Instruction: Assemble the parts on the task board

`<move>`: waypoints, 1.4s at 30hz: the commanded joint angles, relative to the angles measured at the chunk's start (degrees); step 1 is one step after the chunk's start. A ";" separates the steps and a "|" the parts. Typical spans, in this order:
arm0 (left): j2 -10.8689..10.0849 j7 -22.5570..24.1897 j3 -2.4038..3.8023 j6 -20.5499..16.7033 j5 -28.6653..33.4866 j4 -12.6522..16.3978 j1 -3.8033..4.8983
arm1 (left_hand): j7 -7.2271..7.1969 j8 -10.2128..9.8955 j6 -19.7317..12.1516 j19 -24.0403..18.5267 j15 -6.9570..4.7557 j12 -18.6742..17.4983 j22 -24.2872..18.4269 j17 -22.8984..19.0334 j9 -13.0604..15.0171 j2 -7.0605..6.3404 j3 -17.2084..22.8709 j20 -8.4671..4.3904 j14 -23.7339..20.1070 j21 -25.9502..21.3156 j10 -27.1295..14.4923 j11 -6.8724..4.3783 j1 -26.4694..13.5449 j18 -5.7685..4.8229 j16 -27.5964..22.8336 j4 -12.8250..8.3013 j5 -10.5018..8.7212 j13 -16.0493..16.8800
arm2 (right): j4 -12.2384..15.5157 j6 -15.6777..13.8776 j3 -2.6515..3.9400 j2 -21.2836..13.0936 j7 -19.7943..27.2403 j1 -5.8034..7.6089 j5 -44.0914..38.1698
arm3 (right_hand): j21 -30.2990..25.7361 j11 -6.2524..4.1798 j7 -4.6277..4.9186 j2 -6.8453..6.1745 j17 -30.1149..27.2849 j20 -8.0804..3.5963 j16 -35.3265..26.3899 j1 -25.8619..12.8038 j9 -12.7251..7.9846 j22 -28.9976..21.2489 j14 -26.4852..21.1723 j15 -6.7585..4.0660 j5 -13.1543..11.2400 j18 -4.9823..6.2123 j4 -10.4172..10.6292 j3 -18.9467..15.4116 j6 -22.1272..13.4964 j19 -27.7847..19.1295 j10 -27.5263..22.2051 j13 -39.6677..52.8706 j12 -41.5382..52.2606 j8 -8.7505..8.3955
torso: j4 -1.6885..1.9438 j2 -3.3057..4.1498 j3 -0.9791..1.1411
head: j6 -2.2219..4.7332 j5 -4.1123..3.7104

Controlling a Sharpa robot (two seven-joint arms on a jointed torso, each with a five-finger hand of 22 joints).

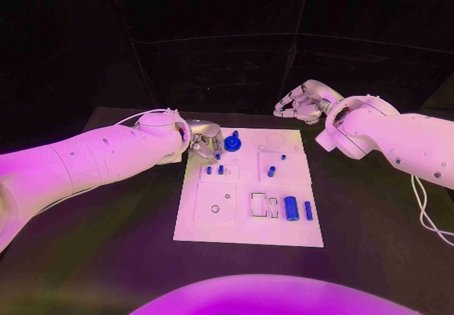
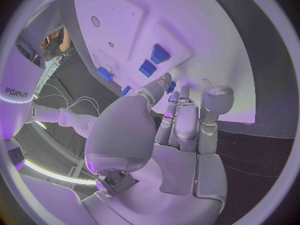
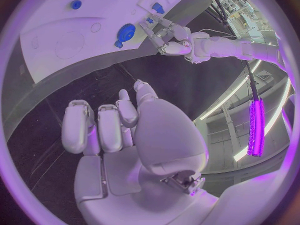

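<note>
The white task board [image 1: 248,226] lies mid-table. A blue gear [image 1: 231,143] with a small peg [image 1: 235,133] beside it stands near the board's far-left corner. My left hand [image 1: 203,141] hovers there, just left of the gear, and a small blue part [image 2: 170,87] shows pinched between its thumb and fingertips. Short blue pegs [image 1: 214,170] stand in a narrow oblong plate, and others [image 1: 271,172] further right. A blue cylinder [image 1: 291,208] and a thinner one [image 1: 308,210] lie at the near right. My right hand [image 1: 301,102] is raised beyond the far-right corner, fingers curled, holding nothing.
A raised square plate [image 1: 216,203] with a hole sits on the board's near left, and open rectangular slots [image 1: 258,204] lie beside the cylinders. Dark table [image 1: 113,249] surrounds the board. A cable [image 1: 426,216] hangs from my right arm.
</note>
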 commanded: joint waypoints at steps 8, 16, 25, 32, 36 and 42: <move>-2.56 1.60 0.05 -3.85 2.68 1.68 0.07 | -0.01 -0.42 -0.42 -0.52 0.17 0.09 -0.42 0.29 0.14 -1.06 -1.99 -0.04 -0.19 -0.61 -1.28 0.00 -0.21 0.14 0.06 -0.05 0.08 0.17 | -0.67 0.46 0.03 -0.39 -0.47 0.11 -0.75 | -2.80 0.24 0.07 -0.87 -2.58 0.06 -2.50 1.45 -0.10 -3.65 1.34 -0.33 0.22 1.36 0.16 1.41 -0.63 -2.98 -15.65 -19.50 -22.91 0.31 | 0.16 -0.21 -0.19 | 0.08 -0.46; -7.48 5.40 0.19 -9.88 13.92 4.33 0.29 | 0.19 0.11 0.57 -0.55 0.28 0.91 -1.71 -0.33 0.40 -0.06 -3.96 -0.03 -0.24 -1.81 -2.37 0.29 0.08 0.35 0.06 0.26 0.12 0.35 | -1.12 3.99 0.00 -1.18 0.57 -0.08 -6.27 | -3.85 1.91 0.76 -3.92 -6.78 0.89 -5.68 6.24 0.04 -4.84 1.00 0.85 -4.49 1.61 0.20 4.58 0.61 -3.35 -23.27 -39.45 -43.58 1.20 | 0.25 -0.32 -0.25 | 0.54 -0.83; -12.14 22.35 0.09 -19.19 50.10 8.20 0.42 | 0.77 1.02 2.40 -3.38 0.12 5.27 -9.25 -6.89 0.42 3.68 -2.32 0.02 -2.20 -9.14 2.88 -0.10 0.59 1.80 -3.39 1.04 0.16 1.55 | -0.04 7.37 -0.08 -2.27 2.12 -1.93 -23.32 | -1.98 0.91 -0.81 -5.67 -5.98 0.43 -4.57 8.45 -0.27 -2.01 1.49 0.20 -6.50 1.00 -0.77 9.07 2.74 -1.35 -18.74 -50.07 -48.25 0.31 | 0.14 -0.43 -0.40 | 1.31 -2.84; -14.01 29.86 -0.04 -16.17 73.27 12.30 0.16 | 1.47 1.50 2.72 -7.32 0.65 5.90 -16.85 -19.49 0.26 6.28 -0.11 0.42 -6.65 -17.45 -0.04 0.69 0.14 2.80 -11.13 1.95 0.22 1.09 | 1.17 7.80 -0.11 -2.46 -0.51 -4.18 -33.36 | -1.56 1.11 -0.67 -7.55 -5.79 0.51 -4.07 7.35 -0.30 -1.31 1.59 0.26 -7.24 0.85 -0.28 12.03 4.95 -0.94 -15.66 -56.44 -51.55 -0.93 | 0.16 -0.37 -0.33 | 1.52 -3.52; -14.57 31.61 -0.06 -14.10 78.54 13.56 0.03 | 1.63 1.72 2.55 -8.15 0.89 6.69 -17.58 -24.50 0.25 5.95 0.19 0.64 -8.71 -18.66 -0.65 0.81 -0.66 2.84 -14.05 1.99 0.22 1.05 | 1.99 7.80 -0.12 -2.47 -1.58 -5.19 -36.77 | -1.52 1.31 -0.48 -8.29 -5.86 0.61 -3.98 6.91 -0.39 -1.25 1.58 0.41 -7.49 0.84 -0.22 12.96 5.01 -0.91 -15.25 -58.19 -52.62 -1.67 | 0.11 -0.39 -0.29 | 1.55 -3.63; -15.08 32.49 -0.08 -12.81 80.96 14.36 -0.13 | 1.77 1.93 2.25 -9.04 1.11 7.42 -18.45 -28.04 0.24 5.08 -0.18 0.88 -10.65 -20.04 -1.62 1.03 -1.59 2.87 -16.47 1.91 0.26 0.96 | 2.55 8.50 -0.12 -2.37 -2.66 -5.78 -39.28 | -1.52 1.56 -0.34 -8.82 -5.90 0.76 -3.89 6.66 -0.43 -1.22 1.56 0.59 -7.73 0.84 -0.31 13.85 4.85 -0.90 -15.42 -59.65 -53.61 -2.42 | 0.21 -0.34 -0.24 | 1.54 -3.69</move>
